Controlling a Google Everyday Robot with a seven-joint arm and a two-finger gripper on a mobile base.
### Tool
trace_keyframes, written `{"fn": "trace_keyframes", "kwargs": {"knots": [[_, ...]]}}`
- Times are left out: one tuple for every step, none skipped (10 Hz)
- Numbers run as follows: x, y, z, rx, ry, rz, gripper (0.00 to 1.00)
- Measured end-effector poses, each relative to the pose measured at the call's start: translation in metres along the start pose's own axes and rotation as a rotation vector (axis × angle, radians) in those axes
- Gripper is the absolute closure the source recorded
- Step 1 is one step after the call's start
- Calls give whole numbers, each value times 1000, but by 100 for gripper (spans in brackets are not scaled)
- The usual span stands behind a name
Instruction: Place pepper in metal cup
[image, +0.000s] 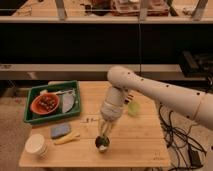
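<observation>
Far left on the worktop (130, 150) sits a cream tub (36, 144), then a blue pad (60, 131) under the green tray (52, 102). The hand (103, 134) hangs right over the cup (102, 144); its grip I cannot tell, and something dark, likely the pepper (103, 141), lies at the cup's mouth, so the drop looks nearly done

A green tray (35, 117) sits at the left of the wooden table (135, 145), holding a red bowl (44, 104). Below it lie a blue sponge (60, 131) and a yellow piece (67, 138), with a cream-white tub (36, 145) at lower left.

The gripper (103, 136) hangs low over the table, centre frame.
</observation>
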Motion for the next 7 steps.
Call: {"fn": "trace_keyframes", "kwargs": {"knots": [[3,-2,0,-2,1,-1,53],[6,-3,0,-2,3,0,42],[9,-3,0,-3,5,1,33],[12,-4,0,-2,7,2,25],[15,-5,0,-7,12,1,20],[18,-5,1,-15,17,1,20],[19,-4,1,-20,21,4,20]]}}
